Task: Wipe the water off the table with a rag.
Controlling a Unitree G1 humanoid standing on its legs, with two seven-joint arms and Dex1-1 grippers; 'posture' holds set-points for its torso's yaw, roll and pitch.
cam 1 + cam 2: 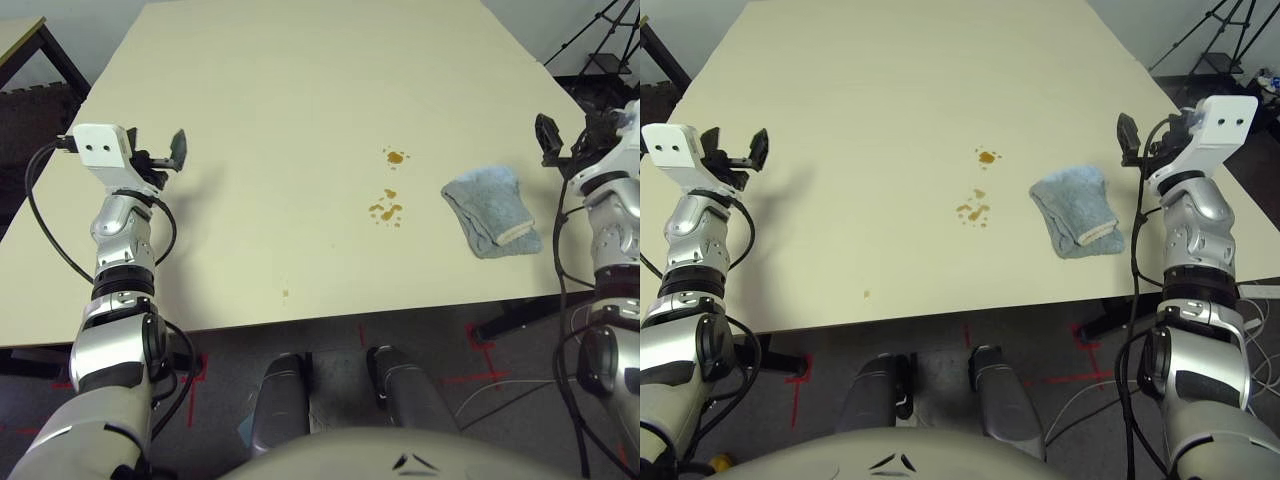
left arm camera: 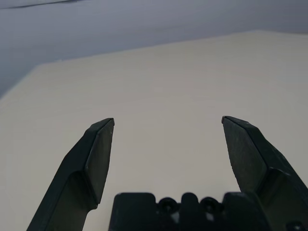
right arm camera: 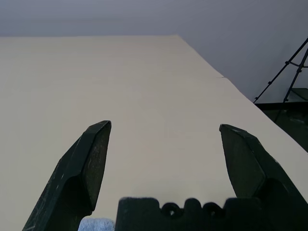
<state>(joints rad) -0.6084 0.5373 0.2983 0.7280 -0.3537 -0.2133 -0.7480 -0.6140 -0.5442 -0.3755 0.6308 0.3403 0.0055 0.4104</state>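
- Water (image 1: 387, 211): amber-brown splotches and droplets in two loose clusters, lying in from the tabletop's (image 1: 300, 255) near edge and toward its right side; one cluster sits a little farther in.
- Rag (image 1: 492, 212): blue-grey, bunched in a rough fold near the near right corner, just beside the spill on its right. I'd guess it was put there to be within easy reach of the right arm.
- Right gripper (image 3: 165, 127): empty, its two fingers spread wide, above the right edge and slightly beyond the rag; probably poised that way to come down over the cloth.
- Left gripper (image 2: 168, 119): also spread and empty, over the left side, well apart from the spill, perhaps to leave the wiping room.
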